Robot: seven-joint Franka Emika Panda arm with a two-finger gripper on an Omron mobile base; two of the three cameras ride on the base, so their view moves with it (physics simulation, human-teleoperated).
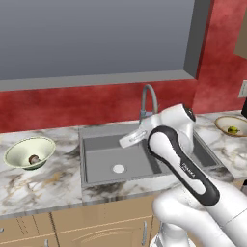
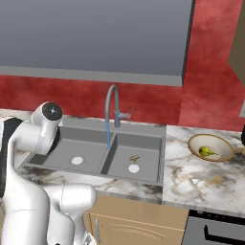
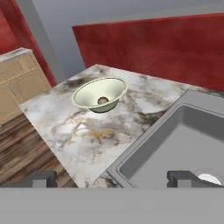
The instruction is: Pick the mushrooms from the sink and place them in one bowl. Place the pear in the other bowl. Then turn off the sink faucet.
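The pale green-white bowl (image 1: pixel 29 153) (image 3: pixel 100 92) stands on the left counter with one brown-capped mushroom (image 1: pixel 34 159) (image 3: pixel 103 100) inside. A second mushroom (image 2: pixel 134 158) lies in the right basin of the sink (image 2: pixel 143 139), beside its white drain. The pear (image 2: pixel 206 151) (image 1: pixel 233 129) rests in the tan-rimmed bowl (image 2: pixel 210 147) on the right counter. My gripper (image 3: pixel 113 179) is open and holds nothing; it hovers over the left basin's near-left corner and points toward the green-white bowl. A blue stream runs from the gooseneck faucet (image 2: pixel 112 107) (image 1: pixel 149 99).
Marble counter (image 3: pixel 83 131) runs on both sides of the sink, with a red backsplash behind. The counter's left end drops to a wooden floor (image 3: pixel 22 148) beside tan cabinets. My arm (image 1: pixel 178 159) covers the right basin in the left base view.
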